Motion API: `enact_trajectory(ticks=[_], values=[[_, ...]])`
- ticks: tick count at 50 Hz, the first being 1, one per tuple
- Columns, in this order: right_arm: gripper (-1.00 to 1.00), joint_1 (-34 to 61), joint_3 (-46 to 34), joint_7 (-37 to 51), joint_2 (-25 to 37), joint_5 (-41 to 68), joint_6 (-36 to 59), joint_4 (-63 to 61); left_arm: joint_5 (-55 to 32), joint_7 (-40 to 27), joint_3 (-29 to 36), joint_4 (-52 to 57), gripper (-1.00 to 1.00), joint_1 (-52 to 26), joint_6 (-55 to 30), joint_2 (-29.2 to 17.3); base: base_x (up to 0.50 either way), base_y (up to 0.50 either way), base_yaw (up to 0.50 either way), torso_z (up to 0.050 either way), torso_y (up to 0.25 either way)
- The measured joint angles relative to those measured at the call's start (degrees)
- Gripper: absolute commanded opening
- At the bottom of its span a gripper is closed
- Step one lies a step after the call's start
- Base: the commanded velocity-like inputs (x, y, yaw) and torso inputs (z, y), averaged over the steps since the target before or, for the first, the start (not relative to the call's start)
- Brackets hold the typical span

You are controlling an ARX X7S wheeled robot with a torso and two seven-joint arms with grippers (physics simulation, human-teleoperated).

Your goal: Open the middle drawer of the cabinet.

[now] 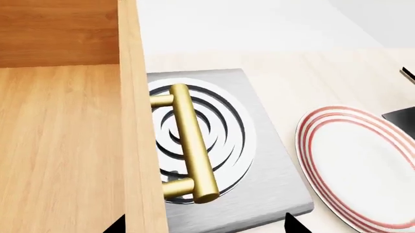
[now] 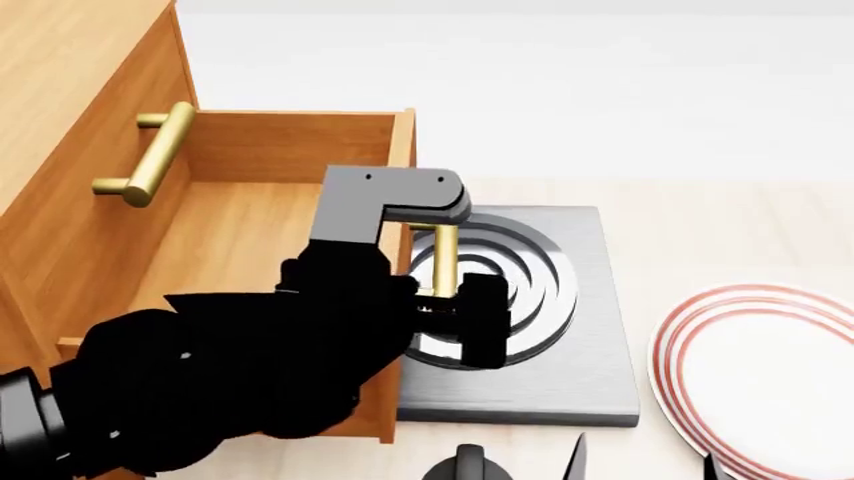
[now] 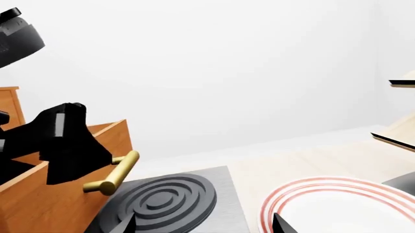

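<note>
Black and bulky, the left arm fills the near left of the head view, reaching forward to the pulled-out middle drawer [image 2: 267, 215]; its left gripper [image 2: 447, 305] sits at the drawer's brass handle [image 2: 445, 255], one dark finger on the right side of the bar and the rest of the hand against the drawer front, so the jaws stand narrow around the handle and appear to hold it; the left wrist view shows that handle [image 1: 191, 143] close up, standing off the front panel on two short posts, with only the finger tips at the picture's edge; the drawer juts well out of the cabinet [image 2: 80, 120] toward the right, its lighter wooden box open on top and bare inside; above it, the top drawer's handle [image 2: 147, 155] stands off the cabinet face; below and beyond the open drawer front lies a square grey hotplate [image 2: 587, 330] with a dark spiral coil, partly beneath the drawer's end; right of the hotplate, near it, rests a white plate [image 2: 761, 380] with red rings; the right gripper [image 3: 201, 223] shows only as two dark tips set wide apart, holding nothing, near the plate and hotplate on the pale wooden table [image 2: 721, 230].
</note>
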Motion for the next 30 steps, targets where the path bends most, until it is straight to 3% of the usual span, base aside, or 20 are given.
enact_trajectory(ticks=[30], values=[[1.00, 0.1, -0.4, 0.2, 0.1, -0.2, 0.1, -0.3, 2.0, 1.7, -0.4, 5.1, 1.00, 2.2, 8.4, -3.3, 0.00, 0.00, -0.01, 0.001, 0.002]])
